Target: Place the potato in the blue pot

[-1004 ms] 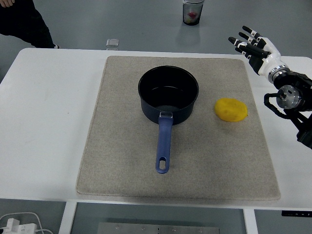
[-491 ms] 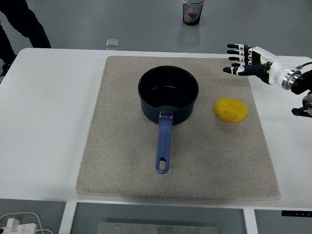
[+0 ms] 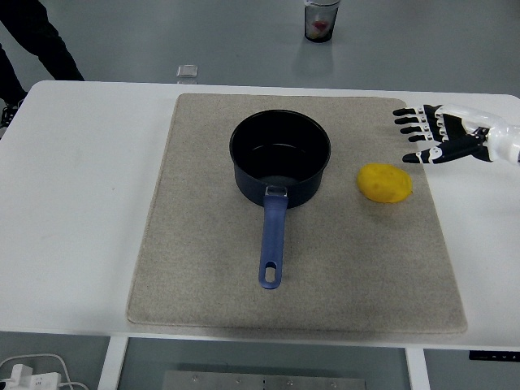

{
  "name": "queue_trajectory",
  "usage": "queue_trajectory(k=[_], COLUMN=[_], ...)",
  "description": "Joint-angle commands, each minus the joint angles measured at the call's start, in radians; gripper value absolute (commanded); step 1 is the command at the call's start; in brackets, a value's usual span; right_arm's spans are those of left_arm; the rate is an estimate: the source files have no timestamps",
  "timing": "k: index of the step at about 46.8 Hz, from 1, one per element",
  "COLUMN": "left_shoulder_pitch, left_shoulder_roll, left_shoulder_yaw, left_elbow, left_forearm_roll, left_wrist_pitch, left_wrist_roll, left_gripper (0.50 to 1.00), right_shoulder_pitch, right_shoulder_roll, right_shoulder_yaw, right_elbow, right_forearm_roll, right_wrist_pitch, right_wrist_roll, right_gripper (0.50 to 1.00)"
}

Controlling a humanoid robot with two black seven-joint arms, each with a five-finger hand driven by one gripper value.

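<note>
One robot hand (image 3: 443,136), the right, black and white with five fingers, reaches in from the right edge and hovers over the right rim of the flat beige fabric mat (image 3: 203,276). Its fingers are spread and extended toward the left, holding nothing. The yellow, rounded potato (image 3: 385,183) lies on the mat just near of and slightly left of those fingertips, apart from them. To the left of the potato, near the mat's middle, stands the dark blue round metal pot (image 3: 280,158), upright and open, its inside dark. Its long blue handle (image 3: 273,241), with a hanging hole at the end, points toward the near edge of the white table (image 3: 73,203). Potato and pot are near each other but not touching. Beyond the table's far edge, on the grey floor, stand a clear cup (image 3: 322,19) with something pinkish inside and a small square object (image 3: 187,72). A person's dark trouser leg (image 3: 36,32) shows at the far left corner.
</note>
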Motion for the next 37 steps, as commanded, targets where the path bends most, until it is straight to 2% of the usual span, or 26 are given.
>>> queue_trajectory(k=[1,3,8,12,18,37], left_shoulder_pitch=[0.000,0.000,0.000,0.000,0.000,0.000], left_shoulder_roll=[0.000,0.000,0.000,0.000,0.000,0.000], left_shoulder_yaw=[0.000,0.000,0.000,0.000,0.000,0.000], left_elbow=[0.000,0.000,0.000,0.000,0.000,0.000], left_forearm_roll=[0.000,0.000,0.000,0.000,0.000,0.000], left_wrist_pitch=[0.000,-0.001,0.000,-0.001,0.000,0.000], left_wrist_roll=[-0.001,0.000,0.000,-0.001,0.000,0.000], left_gripper=[0.996,0.996,0.996,0.996,0.996,0.996], right_shoulder_pitch=[-0.007,-0.009,-0.016,-0.024,-0.030,-0.090], right_shoulder_roll=[-0.007,-0.004,0.004,0.005,0.008,0.022], right_shoulder_yaw=[0.002,-0.001,-0.004,-0.010,-0.010,0.007], right_elbow=[0.007,0.007,0.008,0.008,0.008,0.024], right_forearm_roll=[-0.026,-0.033,-0.076,-0.136,-0.165,-0.172], right_wrist_pitch=[-0.012,-0.021,-0.090,-0.110,-0.144,-0.147], right_wrist_roll=[0.029,0.038,0.064,0.095,0.104,0.112], right_gripper=[0.928,0.928,0.928,0.926,0.926,0.926])
